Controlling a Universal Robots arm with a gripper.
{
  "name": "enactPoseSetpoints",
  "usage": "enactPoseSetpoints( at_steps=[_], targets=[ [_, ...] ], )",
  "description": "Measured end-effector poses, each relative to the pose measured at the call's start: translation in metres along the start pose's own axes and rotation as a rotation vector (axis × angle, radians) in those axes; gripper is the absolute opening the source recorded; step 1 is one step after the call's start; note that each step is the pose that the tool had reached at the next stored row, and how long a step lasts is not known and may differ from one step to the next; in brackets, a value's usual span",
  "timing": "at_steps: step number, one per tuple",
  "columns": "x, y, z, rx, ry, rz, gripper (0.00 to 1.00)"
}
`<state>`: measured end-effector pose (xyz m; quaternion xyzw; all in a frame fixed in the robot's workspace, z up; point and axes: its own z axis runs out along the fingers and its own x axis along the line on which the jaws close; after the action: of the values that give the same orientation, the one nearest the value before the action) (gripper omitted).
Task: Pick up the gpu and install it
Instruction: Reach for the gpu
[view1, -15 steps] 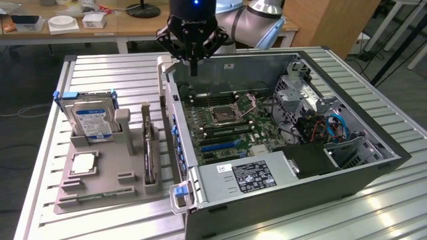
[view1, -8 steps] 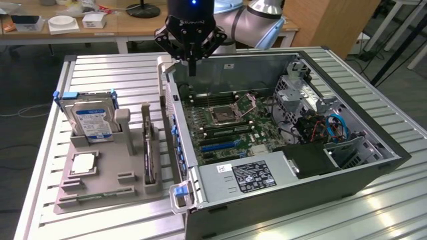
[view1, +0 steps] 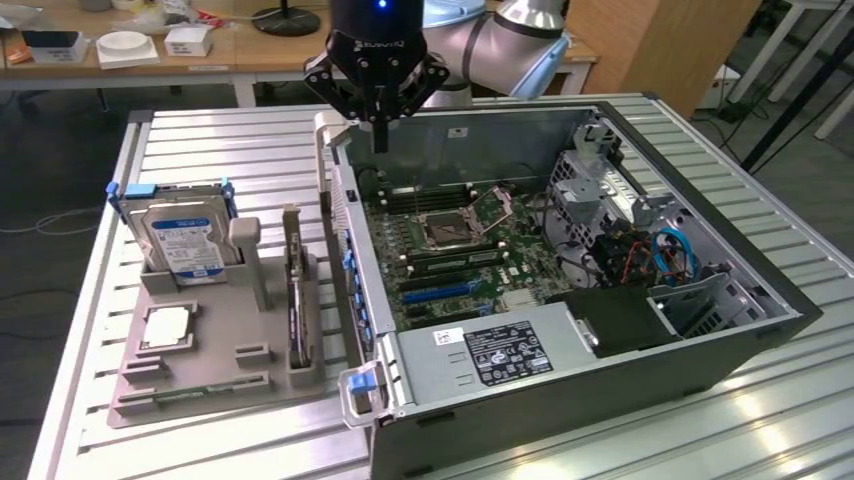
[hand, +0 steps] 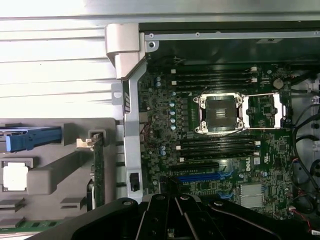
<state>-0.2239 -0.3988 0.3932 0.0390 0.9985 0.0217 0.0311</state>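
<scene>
The gpu (view1: 296, 300) stands edge-on as a thin dark card in a slot of the grey holder (view1: 214, 360), at the exterior view's left of the open computer case (view1: 747, 260). In the wrist view the gpu (hand: 98, 170) is a narrow sliver beside the case's wall. My gripper (view1: 380, 135) hangs above the case's far left corner, fingers shut with nothing between them, well apart from the card. In the wrist view the gripper (hand: 175, 205) is over the motherboard (hand: 225, 150), near its blue slot (hand: 200, 177).
The holder also carries a hard drive (view1: 187, 245) with blue rails, a processor chip (view1: 167, 327) and a green memory stick (view1: 200, 392). Inside the case are the processor socket (view1: 447, 228), a power supply (view1: 487, 350) and cables (view1: 654, 250). Desks stand behind.
</scene>
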Motion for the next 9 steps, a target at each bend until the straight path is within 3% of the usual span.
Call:
enactPoseSetpoints(
  at_steps=[9],
  targets=[
    [0.0039, -0.0003, -0.0003, 0.0000, -0.0001, 0.000, 0.11]
  ],
)
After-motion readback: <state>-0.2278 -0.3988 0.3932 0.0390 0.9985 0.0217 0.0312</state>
